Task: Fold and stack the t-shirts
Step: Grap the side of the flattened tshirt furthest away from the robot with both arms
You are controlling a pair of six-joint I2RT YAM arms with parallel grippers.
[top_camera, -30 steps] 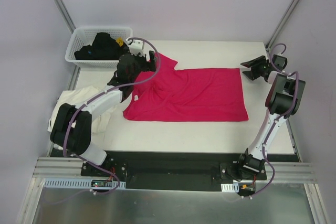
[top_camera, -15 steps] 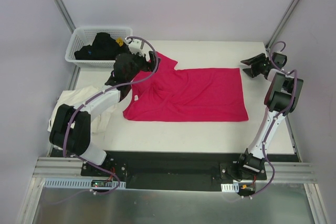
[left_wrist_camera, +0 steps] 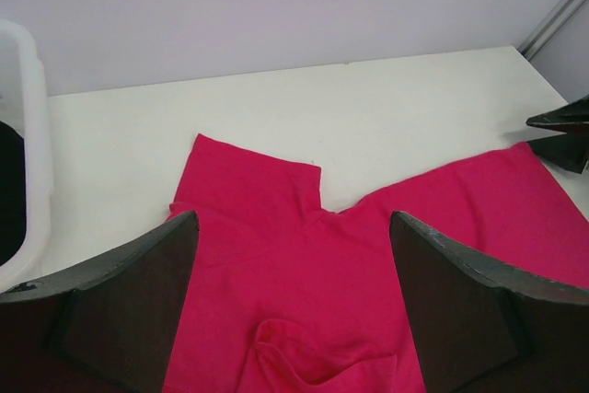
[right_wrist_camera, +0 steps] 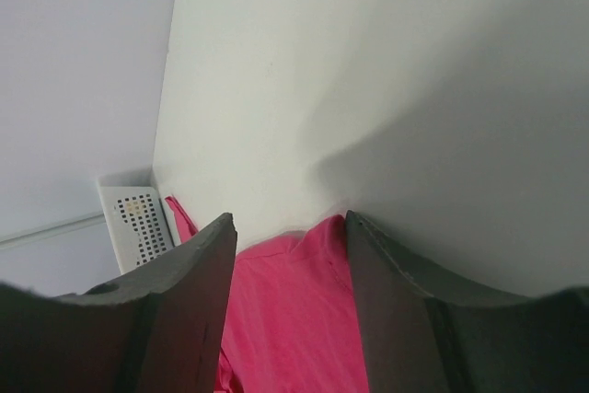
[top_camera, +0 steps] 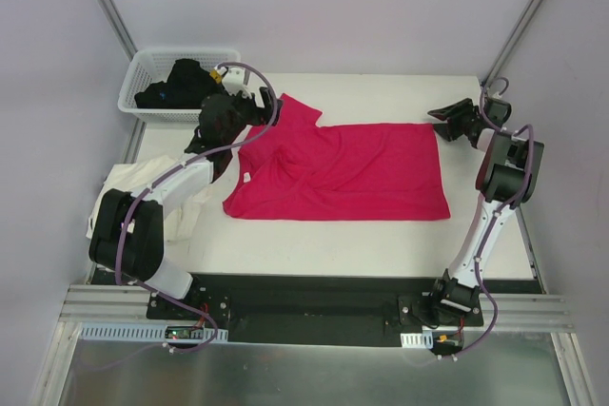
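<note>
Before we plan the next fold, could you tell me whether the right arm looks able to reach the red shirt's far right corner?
Probably yes: the right arm holds its open fingers just beside that corner of the red shirt, with nothing lying on it or in between.

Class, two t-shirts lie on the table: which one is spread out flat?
The magenta-red t-shirt, laid out across the middle; the cream-white t-shirt sits crumpled at the left edge.
</note>
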